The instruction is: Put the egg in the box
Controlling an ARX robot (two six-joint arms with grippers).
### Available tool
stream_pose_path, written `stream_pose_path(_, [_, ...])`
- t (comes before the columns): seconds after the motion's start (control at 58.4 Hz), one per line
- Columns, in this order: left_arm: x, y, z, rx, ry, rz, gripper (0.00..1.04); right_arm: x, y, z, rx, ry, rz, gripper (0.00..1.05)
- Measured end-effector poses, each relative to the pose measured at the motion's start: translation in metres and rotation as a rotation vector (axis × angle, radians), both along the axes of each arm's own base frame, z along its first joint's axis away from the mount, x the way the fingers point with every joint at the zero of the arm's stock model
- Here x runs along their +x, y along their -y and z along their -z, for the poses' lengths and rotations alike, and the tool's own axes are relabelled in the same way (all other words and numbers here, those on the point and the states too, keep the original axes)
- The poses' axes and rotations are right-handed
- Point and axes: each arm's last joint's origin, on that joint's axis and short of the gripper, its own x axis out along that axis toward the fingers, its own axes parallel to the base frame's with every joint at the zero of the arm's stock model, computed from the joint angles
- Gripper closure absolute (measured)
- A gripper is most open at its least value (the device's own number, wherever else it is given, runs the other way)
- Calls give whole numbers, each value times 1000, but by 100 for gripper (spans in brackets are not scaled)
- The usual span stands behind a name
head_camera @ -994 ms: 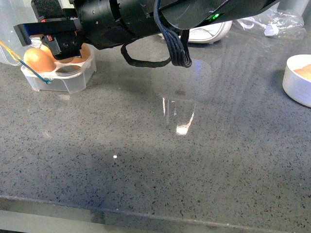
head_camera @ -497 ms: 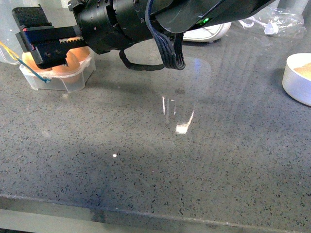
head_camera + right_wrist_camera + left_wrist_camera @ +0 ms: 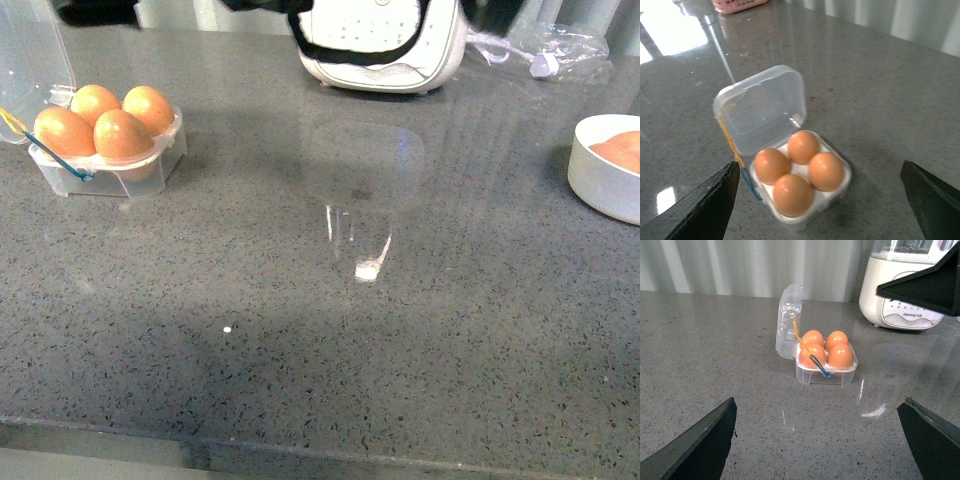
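Box (image 3: 100,182) with 4 eggs (image 3: 122,135), left pincer (image 3: 820,401) and right pincer (image 3: 820,162) gaping empty, mostly cropped

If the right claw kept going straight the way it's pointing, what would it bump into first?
Probably the eggs in the open box: the right gripper, jaws wide open, aims down at them, box centred between its fingers. Depth is hard to judge.
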Motion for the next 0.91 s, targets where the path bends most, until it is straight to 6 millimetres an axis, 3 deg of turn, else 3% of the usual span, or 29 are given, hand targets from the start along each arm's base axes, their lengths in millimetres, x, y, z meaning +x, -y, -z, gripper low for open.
stream_pose_path(0.154, [0,0,0,0,0,0,7,-10,65,-1,0,-6,247,7])
stream_pose_path(0.326, [0,0,0,0,0,0,7,-45,144,-4,1,30,498,7])
stream_pose_path(0.6, [0,0,0,0,0,0,7,-99,231,-6,-24,127,808,7])
stream_pose_path(0.754, [0,0,0,0,0,0,7,-132,262,7,-109,188,945,7])
stream_pose_path(0.908, [0,0,0,0,0,0,7,-147,270,5,-171,276,1021,7])
